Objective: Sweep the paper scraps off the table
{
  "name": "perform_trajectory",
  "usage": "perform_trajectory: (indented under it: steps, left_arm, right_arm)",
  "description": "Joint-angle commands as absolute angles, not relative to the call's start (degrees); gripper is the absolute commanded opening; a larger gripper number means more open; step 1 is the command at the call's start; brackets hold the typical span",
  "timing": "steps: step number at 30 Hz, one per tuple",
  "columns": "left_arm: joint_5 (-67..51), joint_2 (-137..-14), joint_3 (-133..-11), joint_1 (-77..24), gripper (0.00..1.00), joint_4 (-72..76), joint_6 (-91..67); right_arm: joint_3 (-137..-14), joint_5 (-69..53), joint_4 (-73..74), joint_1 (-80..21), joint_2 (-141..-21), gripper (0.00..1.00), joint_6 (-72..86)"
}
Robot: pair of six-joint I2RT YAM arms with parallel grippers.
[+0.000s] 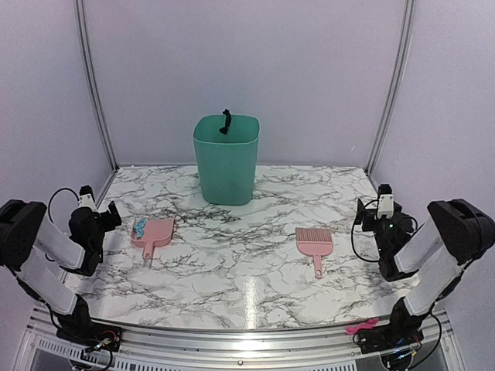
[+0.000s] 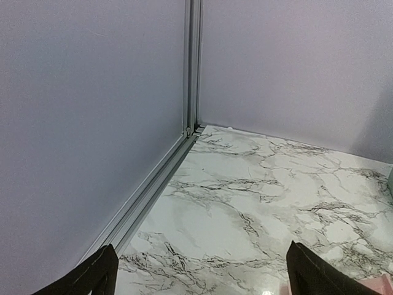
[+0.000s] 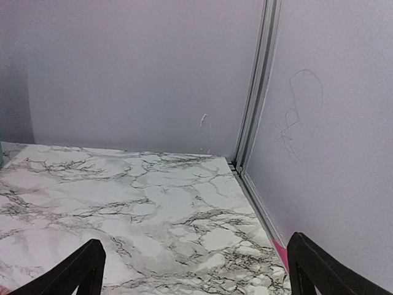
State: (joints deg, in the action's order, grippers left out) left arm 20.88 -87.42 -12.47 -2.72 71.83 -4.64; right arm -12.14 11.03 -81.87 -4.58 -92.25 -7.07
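Lying apart on the table [image 1: 247, 259], dustpan [image 1: 155, 234] and brush [image 1: 315, 243]

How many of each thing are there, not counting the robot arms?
Green bin: 1
Pink dustpan: 1
Pink brush: 1
Light-blue scrap, on dustpan: 1
Black scrap, on bin's rim: 1
Unclear pink bit, front rail: 1
Total: 6

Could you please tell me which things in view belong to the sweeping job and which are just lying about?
For the job: light-blue paper scrap, lying in the pink dustpan; dark scrap on the rim of the green bin; pink brush.
Just lying about: pink piece on the front rail.
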Motion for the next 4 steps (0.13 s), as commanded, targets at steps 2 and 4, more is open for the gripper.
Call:
perform_trajectory:
  steps: [2, 4]
  left_arm:
    - [20.83, -87.61, -13.16, -2.72, 0.99, 74.09, -4.06]
    - [20.83, -87.63, -13.18, -2.72, 0.99, 74.1, -4.05]
  right_arm:
    - [-12.88, 12.4, -80.2, -4.05, -91.86, 0.99, -6.01]
    - [-13.07, 12.22, -79.97, -4.04, -91.93, 0.99, -5.98]
